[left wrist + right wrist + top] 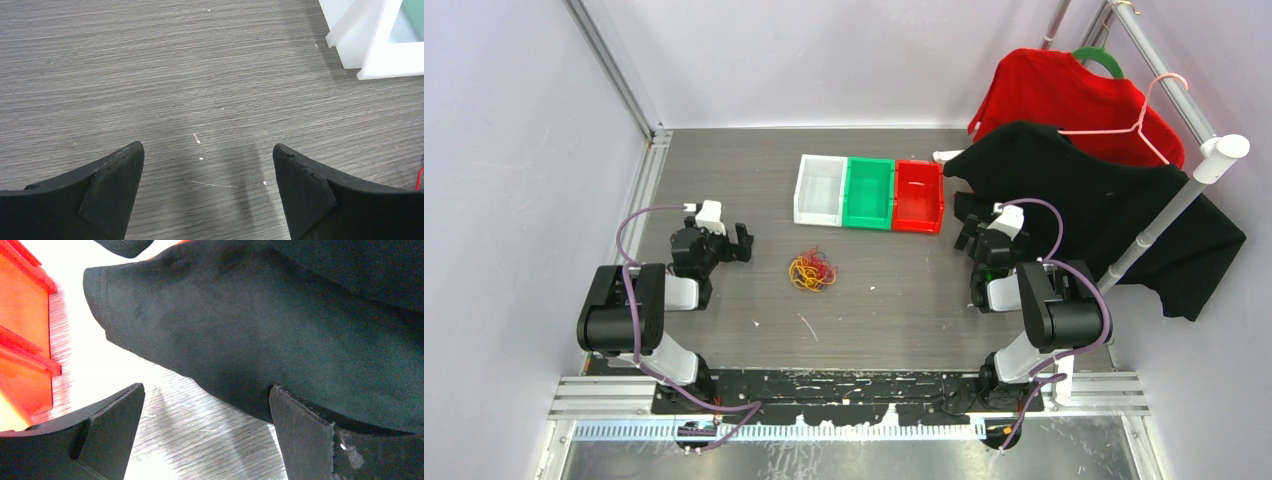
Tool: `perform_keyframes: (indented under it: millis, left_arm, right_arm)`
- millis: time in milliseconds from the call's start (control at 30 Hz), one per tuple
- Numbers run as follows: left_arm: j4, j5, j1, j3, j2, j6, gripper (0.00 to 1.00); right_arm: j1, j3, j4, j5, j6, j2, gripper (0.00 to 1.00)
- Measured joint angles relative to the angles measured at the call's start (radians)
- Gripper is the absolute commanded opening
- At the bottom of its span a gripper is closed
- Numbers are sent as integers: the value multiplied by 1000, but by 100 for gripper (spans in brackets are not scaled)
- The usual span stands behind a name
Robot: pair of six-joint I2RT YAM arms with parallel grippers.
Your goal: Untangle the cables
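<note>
The cables [812, 269] lie in one small clump of orange-yellow and red loops on the grey table, in the middle of the top view. A thin red strand [419, 179] shows at the right edge of the left wrist view. My left gripper [742, 243] is open and empty, to the left of the clump and apart from it; its jaws also show wide apart in the left wrist view [207, 152]. My right gripper [969, 234] is open and empty, to the right near the black garment; in the right wrist view [206, 390] the black garment hangs just beyond the jaws, with bare table low between them.
Three bins stand behind the clump: white [820, 190], green [869, 194], red [918, 196]. A black garment [1104, 205] and a red one [1074, 100] hang on a rack [1194, 180] at right. The black cloth [260, 325] hangs just ahead of my right gripper. Lilac walls enclose the table.
</note>
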Motion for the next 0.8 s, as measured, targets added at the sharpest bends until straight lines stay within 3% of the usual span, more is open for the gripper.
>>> perform_keyframes:
  millis: [633, 700, 800]
  left_arm:
    - [0, 0, 0, 0, 0, 0, 99]
    - [0, 0, 0, 0, 0, 0, 100]
    - [-1, 0, 0, 0, -1, 0, 99]
  right_arm:
    - [-13, 2, -17, -20, 5, -2, 100]
    - [-23, 16, -76, -8, 13, -22, 100]
    - [-28, 104, -301, 68, 60, -106, 100]
